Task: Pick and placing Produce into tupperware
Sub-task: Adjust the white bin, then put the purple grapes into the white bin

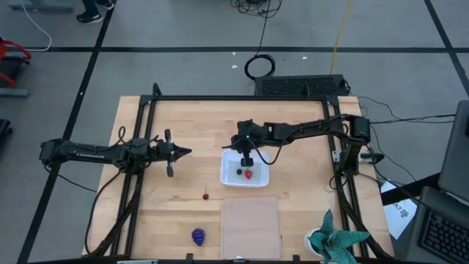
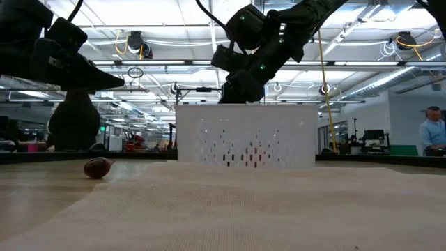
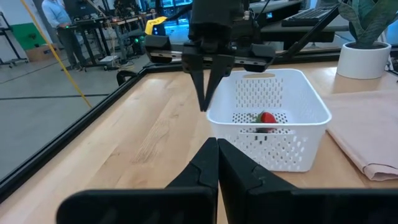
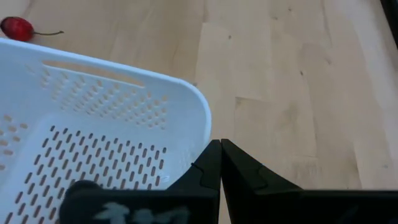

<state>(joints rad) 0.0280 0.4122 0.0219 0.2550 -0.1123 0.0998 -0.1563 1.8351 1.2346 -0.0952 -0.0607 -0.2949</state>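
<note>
The white tupperware [image 1: 265, 170] stands on the wooden table at the middle. A red strawberry [image 1: 249, 174] and a dark round berry [image 1: 239, 172] lie on its floor; the strawberry [image 3: 267, 117] also shows in the left wrist view. A small red cherry [image 1: 207, 196] lies on the table to the tub's near left. The purple grape bunch [image 1: 198, 236] lies near the front edge. My right gripper [image 3: 204, 102] hangs shut, holding nothing, just above the tub's far-left corner [image 4: 193, 99]. My left gripper [image 1: 183, 152] waits shut over the table's left part, pointing toward the tub.
A flat pale tan panel [image 1: 251, 226] lies in front of the tub, by the near edge. A teal-and-white plant in a white pot [image 1: 335, 239] stands at the near right corner. Bare wood stretches between the left gripper and the tub.
</note>
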